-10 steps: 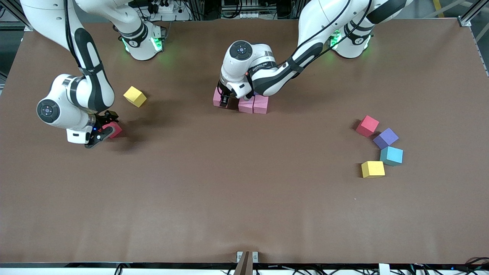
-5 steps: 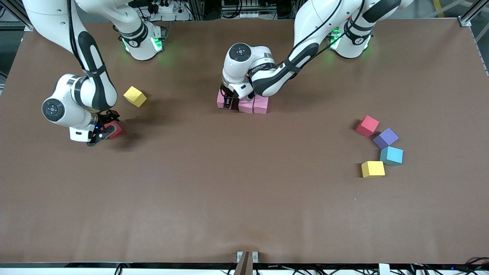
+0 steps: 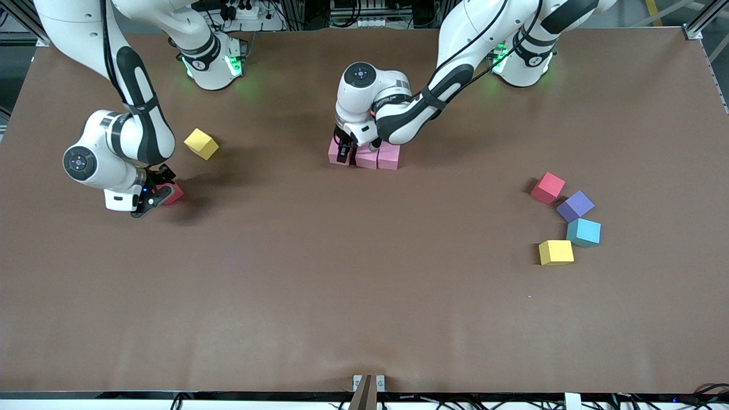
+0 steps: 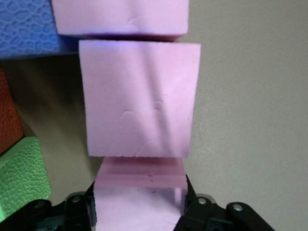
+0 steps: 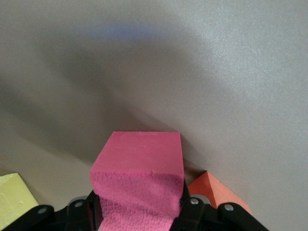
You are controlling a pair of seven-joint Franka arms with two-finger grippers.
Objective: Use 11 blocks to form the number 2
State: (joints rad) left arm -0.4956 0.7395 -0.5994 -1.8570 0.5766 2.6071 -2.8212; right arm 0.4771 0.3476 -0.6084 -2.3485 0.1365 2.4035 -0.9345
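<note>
My left gripper (image 3: 343,152) is low at mid-table, shut on a pink block (image 4: 139,207) that sits against the end of a row of two pink blocks (image 3: 378,156). Beside that row, in the left wrist view, lie a blue block (image 4: 24,24), an orange one (image 4: 7,115) and a green one (image 4: 19,173); the arm hides them in the front view. Toward the right arm's end, my right gripper (image 3: 158,197) is down on the table, its fingers pressed on both sides of a red block (image 5: 139,178). An orange block (image 5: 211,190) shows just beside it.
A loose yellow block (image 3: 201,143) lies close to the right gripper, farther from the front camera. Toward the left arm's end sit a red block (image 3: 548,188), a purple one (image 3: 575,205), a light blue one (image 3: 584,232) and a yellow one (image 3: 556,252).
The left gripper has slid its pink block up against the pink row. The right gripper's fingers have closed onto the red block.
</note>
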